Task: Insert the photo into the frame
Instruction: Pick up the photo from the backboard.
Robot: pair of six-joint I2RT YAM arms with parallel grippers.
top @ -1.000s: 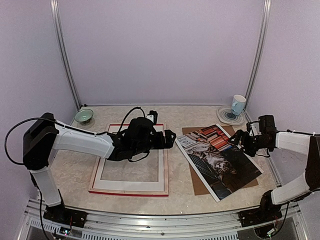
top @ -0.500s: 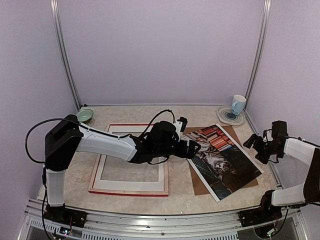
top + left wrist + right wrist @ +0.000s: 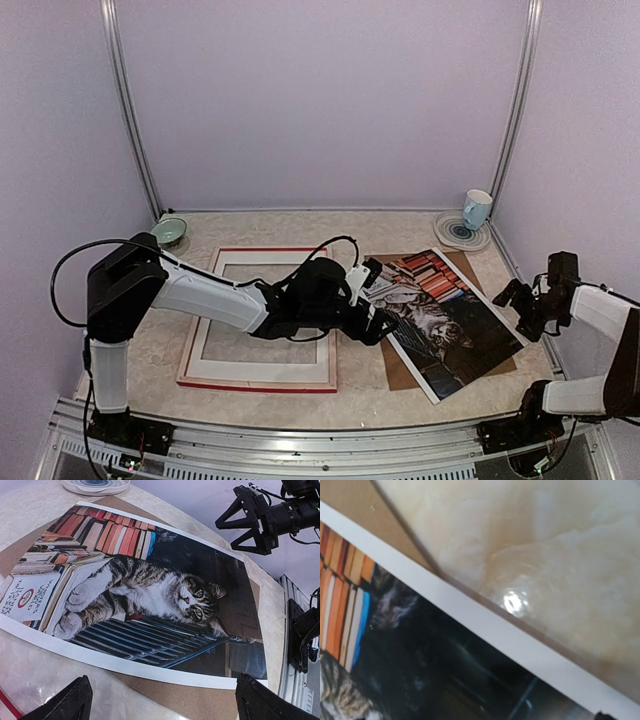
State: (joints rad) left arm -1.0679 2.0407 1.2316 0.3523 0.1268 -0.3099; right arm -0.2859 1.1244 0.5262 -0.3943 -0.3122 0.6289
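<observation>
The left arm reaches from its base low across the frame [image 3: 260,386], its elbow bent and its forearm nearly level. The frame lies flat on the left half of the marbled beige table [image 3: 150,345]; it is a large rectangle with a thin red rim and a pale inner border. The left end effector [image 3: 378,318] hangs just over the near left edge of the photo [image 3: 440,320] with its black fingers [image 3: 75,702] spread wide, holding nothing.

The photo lies face up and askew, right of the frame. It is a glossy print with a white margin, showing a grey tabby cat sprawled on stacked colourful books against a dark ground. It rests on a plain brown board [image 3: 400,372] whose corners show around it.

At the far right the right arm is folded close to its base. The right end effector [image 3: 512,312] stands just off the photo's right edge, also spread wide and empty.
</observation>
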